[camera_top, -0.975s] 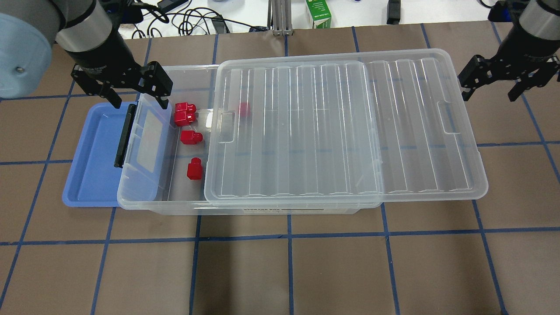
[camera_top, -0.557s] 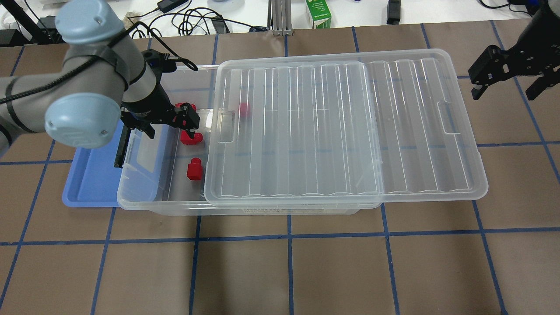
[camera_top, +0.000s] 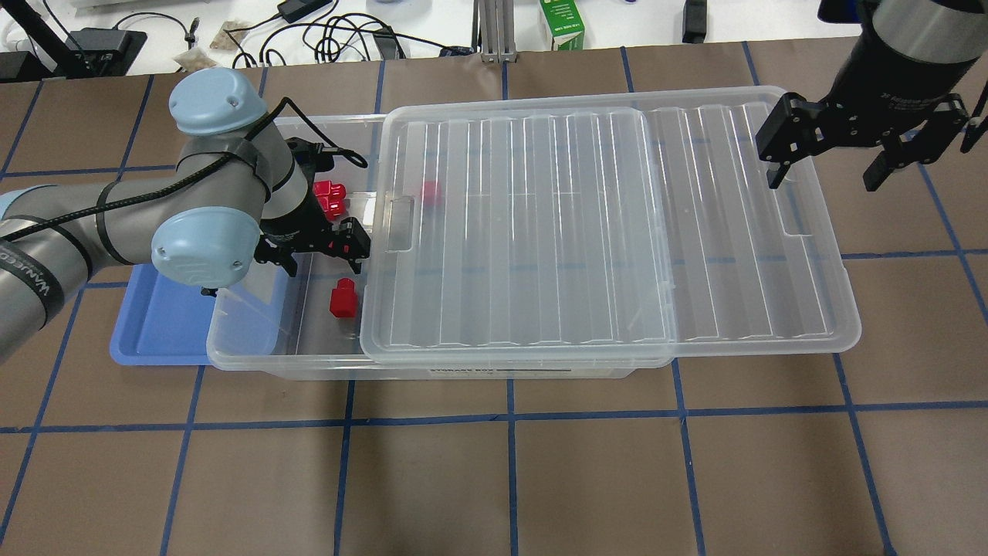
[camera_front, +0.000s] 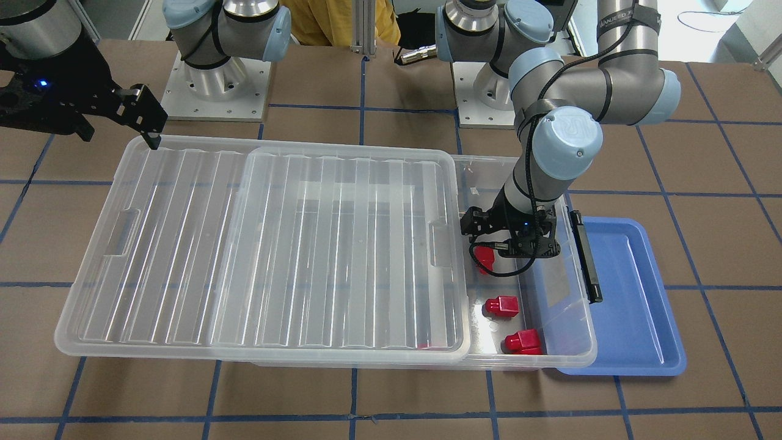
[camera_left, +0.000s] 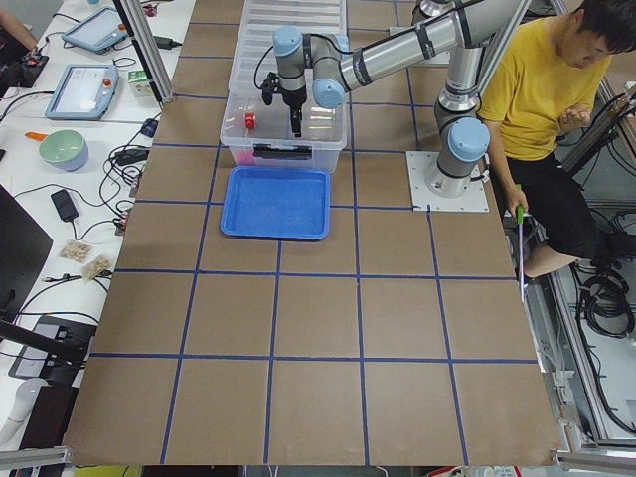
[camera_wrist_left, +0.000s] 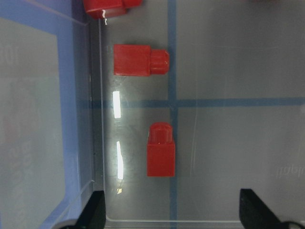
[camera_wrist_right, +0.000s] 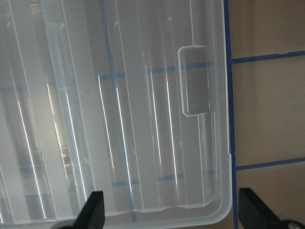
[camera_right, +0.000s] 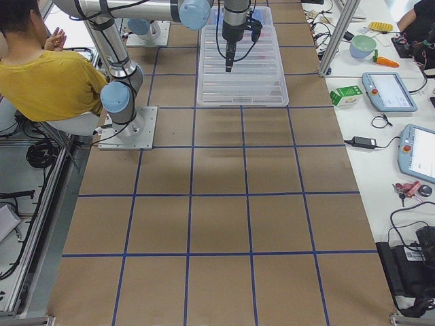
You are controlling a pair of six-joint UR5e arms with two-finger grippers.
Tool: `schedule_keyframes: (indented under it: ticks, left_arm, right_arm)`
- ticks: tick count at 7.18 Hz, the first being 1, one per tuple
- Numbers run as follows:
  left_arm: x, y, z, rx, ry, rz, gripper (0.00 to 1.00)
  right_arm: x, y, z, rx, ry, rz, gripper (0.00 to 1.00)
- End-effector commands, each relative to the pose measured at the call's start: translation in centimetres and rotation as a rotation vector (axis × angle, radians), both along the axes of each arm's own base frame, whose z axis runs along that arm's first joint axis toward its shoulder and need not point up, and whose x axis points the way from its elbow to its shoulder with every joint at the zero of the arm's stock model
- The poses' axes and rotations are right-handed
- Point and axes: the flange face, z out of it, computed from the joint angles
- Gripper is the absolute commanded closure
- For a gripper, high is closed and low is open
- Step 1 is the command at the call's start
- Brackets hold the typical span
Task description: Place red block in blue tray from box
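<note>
Since the earlier overhead frame the left gripper [camera_top: 321, 263] has come down over the open end of the large clear plastic storage bin [camera_top: 251, 341], and the right gripper [camera_top: 822, 184] has come in over the ribbed translucent lid [camera_top: 610, 232]. Both have their fingers spread and hold nothing. Nearest the robot-side wall, a small bright red plastic block [camera_wrist_left: 161, 150] lies on the bin floor below the left gripper, untouched, between the lines of its two fingers, its stub pointing away from the robot. A second red block [camera_wrist_left: 140, 60] lies beyond it, mostly hidden by the gripper in the overhead view. A third red block [camera_top: 330, 199] sits by the far wall, cut off in the wrist view. A shallow blue plastic tray [camera_top: 154, 324] lies just beside the bin's latch end on the brown table with its blue tape grid [camera_top: 502, 479]. Past the table's far edge are black cables [camera_top: 332, 38] and a green carton [camera_top: 562, 23]. Under the lid a red blur [camera_top: 430, 191] is too dim to identify.
</note>
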Motion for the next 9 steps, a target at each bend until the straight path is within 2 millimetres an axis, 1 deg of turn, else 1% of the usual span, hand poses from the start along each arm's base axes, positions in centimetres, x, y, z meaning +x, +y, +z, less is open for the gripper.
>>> schedule_keyframes:
  ticks: [1,3,6,8,9]
  left_arm:
    - [-0.1,-0.3,-1.5,0.026,0.002,-0.002,0.00]
    - [0.4,-0.6,-3.1,0.057,0.003,-0.010,0.00]
    - [0.5,-0.9,-3.9,0.061,0.005,-0.017,0.00]
    - [2.0,-1.3,-4.7,0.075,0.009,0.001,0.00]
    - [2.0,-1.3,-5.3,0.087,0.011,0.001,0.00]
  right_arm:
    - [0.1,0.3,-0.8,0.021,0.010,0.000,0.00]
    - [0.2,0.3,-0.4,0.002,-0.008,0.009,0.00]
    - [0.2,0.1,-0.7,0.013,-0.008,0.009,0.00]
    - [0.2,0.1,-0.8,0.016,-0.008,0.009,0.00]
    - [0.2,0.2,-0.9,0.018,-0.009,0.011,0.00]
